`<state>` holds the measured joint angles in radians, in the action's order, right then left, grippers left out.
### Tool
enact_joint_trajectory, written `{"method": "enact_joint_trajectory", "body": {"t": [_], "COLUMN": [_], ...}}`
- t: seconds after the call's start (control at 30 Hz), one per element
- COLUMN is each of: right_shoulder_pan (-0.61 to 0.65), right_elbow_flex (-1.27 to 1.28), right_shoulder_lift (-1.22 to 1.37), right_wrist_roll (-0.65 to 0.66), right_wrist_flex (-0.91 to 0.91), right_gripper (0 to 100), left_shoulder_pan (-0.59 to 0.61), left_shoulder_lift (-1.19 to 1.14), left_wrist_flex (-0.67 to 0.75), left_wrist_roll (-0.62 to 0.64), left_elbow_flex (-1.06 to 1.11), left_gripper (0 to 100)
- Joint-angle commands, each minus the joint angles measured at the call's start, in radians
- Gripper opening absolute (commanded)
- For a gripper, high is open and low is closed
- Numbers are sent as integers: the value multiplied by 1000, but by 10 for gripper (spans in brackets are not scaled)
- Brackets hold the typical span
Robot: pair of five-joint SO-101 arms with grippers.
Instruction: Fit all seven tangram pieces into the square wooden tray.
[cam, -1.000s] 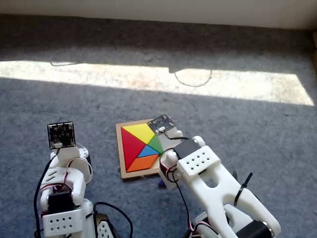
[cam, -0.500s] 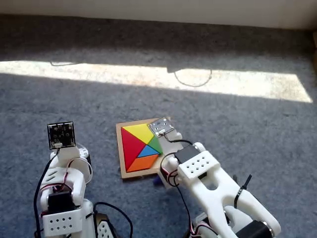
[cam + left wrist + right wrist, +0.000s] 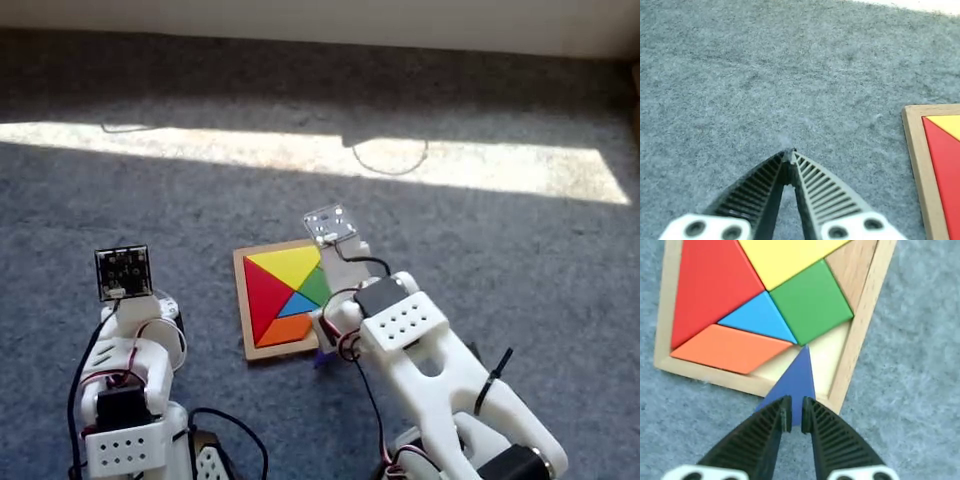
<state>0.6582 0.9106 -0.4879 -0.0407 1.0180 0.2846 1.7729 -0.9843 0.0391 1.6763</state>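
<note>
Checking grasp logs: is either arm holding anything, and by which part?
Right gripper pinches the dark blue triangle at its wide end. Left gripper holds nothing.

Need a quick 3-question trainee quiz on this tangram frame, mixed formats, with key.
1. True or false: the left tool is shut on a piece.
2. The triangle gripped by the right tool is: A green, B dark blue, C orange.
3. Fill in: ___ pieces lie flat inside the wooden tray.

Key: 1 false (shut, empty, over carpet); 2 B; 3 six.
</note>
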Motion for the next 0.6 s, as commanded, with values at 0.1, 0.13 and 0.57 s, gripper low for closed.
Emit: {"method": "enact_joint_trajectory", "body": {"t": [0.1, 0.13, 0.57], "right_shoulder_pan": [-13, -8, 48], "right_elbow_flex": [-110, -119, -228], "right_shoulder_lift": [74, 84, 97], "right_wrist_roll": [-9, -9, -78], "right_wrist_flex": [-8, -1, 151], "right_gripper": [49, 49, 48], "left_shoulder_pan": [15, 15, 15], "left_shoulder_lift": [44, 44, 44], "left_wrist_flex": [2, 2, 2], "left_wrist_roll": [-5, -5, -5], "left_elbow_flex": [19, 19, 19], "left_gripper": [6, 6, 6]}}
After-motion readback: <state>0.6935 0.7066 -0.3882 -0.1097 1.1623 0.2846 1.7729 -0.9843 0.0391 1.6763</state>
